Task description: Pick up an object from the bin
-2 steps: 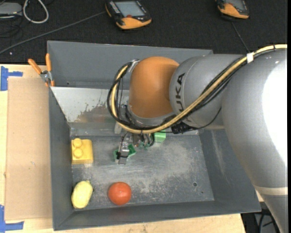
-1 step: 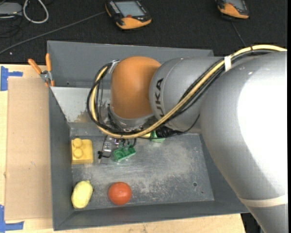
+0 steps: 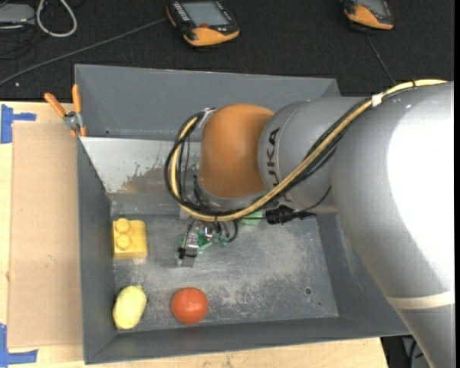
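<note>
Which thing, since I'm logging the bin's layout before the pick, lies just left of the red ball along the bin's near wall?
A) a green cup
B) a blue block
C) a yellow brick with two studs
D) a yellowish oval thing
D: the yellowish oval thing lies in the near-left corner of the bin, level with the red ball. The yellow brick sits further back.

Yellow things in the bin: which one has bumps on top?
The square yellow brick, the upper one along the left wall: two round studs on top. The yellow oval below it, in the corner, is smooth.
</note>
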You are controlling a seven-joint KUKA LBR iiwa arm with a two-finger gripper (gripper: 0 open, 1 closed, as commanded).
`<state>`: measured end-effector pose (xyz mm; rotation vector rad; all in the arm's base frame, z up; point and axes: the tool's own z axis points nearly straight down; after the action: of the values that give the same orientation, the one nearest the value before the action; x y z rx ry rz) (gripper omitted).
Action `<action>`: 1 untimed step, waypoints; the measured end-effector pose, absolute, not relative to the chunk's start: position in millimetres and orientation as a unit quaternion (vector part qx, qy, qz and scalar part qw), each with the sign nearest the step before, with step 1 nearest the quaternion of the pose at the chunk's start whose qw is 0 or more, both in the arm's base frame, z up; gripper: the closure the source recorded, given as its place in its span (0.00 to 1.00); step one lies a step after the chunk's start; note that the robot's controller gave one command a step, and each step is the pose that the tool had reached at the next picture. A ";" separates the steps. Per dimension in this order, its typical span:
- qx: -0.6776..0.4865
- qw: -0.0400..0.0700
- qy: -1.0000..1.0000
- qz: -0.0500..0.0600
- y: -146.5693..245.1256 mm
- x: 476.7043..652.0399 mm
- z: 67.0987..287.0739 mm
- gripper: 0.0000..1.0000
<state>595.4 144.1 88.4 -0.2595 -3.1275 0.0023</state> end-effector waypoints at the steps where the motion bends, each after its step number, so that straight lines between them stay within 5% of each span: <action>1: -0.093 -0.001 -0.996 -0.002 139.6 605.0 72.2 1.00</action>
<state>605.0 139.6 72.2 -0.2929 -3.1292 -0.0076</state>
